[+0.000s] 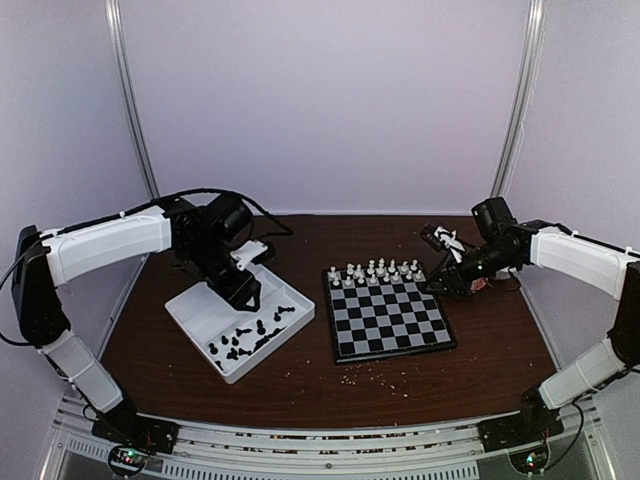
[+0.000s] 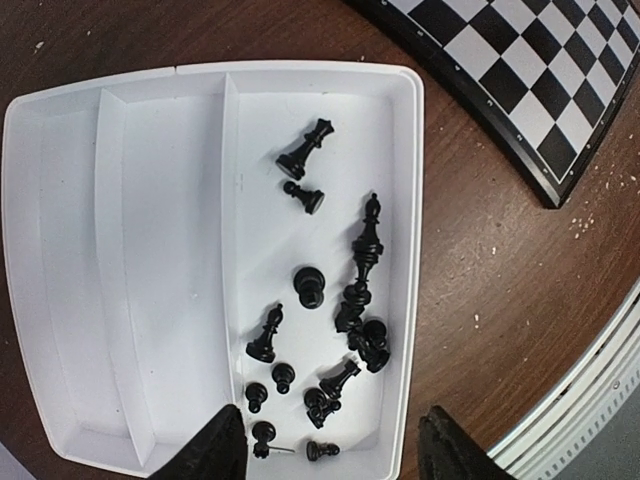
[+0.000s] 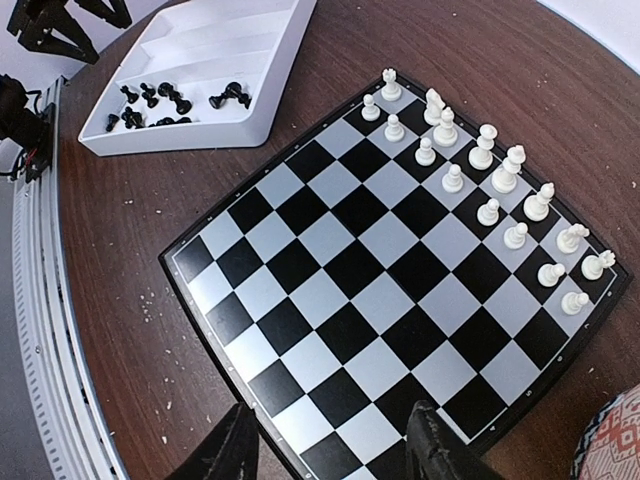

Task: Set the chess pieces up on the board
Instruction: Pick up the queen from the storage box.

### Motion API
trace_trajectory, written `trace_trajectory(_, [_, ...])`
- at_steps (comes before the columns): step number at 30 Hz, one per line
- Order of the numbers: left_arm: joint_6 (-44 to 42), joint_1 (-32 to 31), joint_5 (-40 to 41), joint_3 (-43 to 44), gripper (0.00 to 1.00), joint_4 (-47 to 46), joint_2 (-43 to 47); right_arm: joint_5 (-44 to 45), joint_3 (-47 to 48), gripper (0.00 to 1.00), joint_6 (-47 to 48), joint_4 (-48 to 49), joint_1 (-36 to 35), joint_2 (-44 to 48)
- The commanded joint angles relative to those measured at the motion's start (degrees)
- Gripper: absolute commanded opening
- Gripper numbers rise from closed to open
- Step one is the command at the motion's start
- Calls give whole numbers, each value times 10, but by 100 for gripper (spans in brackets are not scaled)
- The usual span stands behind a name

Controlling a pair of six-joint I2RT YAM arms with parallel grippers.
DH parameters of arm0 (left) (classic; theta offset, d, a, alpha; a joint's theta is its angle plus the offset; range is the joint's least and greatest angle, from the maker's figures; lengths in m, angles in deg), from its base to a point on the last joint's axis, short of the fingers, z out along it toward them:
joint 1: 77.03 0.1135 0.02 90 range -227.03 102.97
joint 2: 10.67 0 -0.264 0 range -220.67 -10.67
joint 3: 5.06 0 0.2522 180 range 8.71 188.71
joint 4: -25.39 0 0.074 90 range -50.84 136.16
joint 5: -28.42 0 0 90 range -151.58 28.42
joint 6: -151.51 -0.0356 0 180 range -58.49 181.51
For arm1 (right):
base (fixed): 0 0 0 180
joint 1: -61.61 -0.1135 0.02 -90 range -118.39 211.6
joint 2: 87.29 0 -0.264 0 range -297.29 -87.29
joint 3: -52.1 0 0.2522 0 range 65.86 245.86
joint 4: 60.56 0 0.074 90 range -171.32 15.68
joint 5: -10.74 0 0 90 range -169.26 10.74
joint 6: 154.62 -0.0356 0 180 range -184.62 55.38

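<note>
Black chess pieces [image 2: 310, 285] lie jumbled in the wide compartment of a white tray [image 2: 60, 250], which sits left of the board [image 1: 390, 320] on a brown table [image 1: 300, 385]. The left claw [image 2: 330, 455] hangs open and empty above them. The right claw [image 3: 335, 455] hovers open and empty over the board's edge. White pieces [image 3: 484, 148] fill the two far rows
</note>
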Motion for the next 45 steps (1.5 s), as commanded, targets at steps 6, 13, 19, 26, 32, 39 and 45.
trace_trajectory(6, [-9,2,9,33,57,25,-37,35,-4,50,26,-3,0,-4])
trace_trajectory(13, [2,-2,3,27,49,1,-65,45,-1,47,5,7,16,-21])
trace_trajectory(19, [14,-3,15,23,47,-29,-91,52,0,45,-6,7,32,-29])
trace_trajectory(26, [12,-14,12,26,51,-41,-117,49,0,45,-12,10,47,-39])
trace_trajectory(32, [18,-15,53,25,50,-41,-132,47,1,45,-11,10,48,-43])
trace_trajectory(39, [22,-15,57,35,42,-41,-155,45,1,44,-10,8,48,-49])
trace_trajectory(45, [18,-16,48,40,33,-46,-163,43,4,43,-10,6,49,-54])
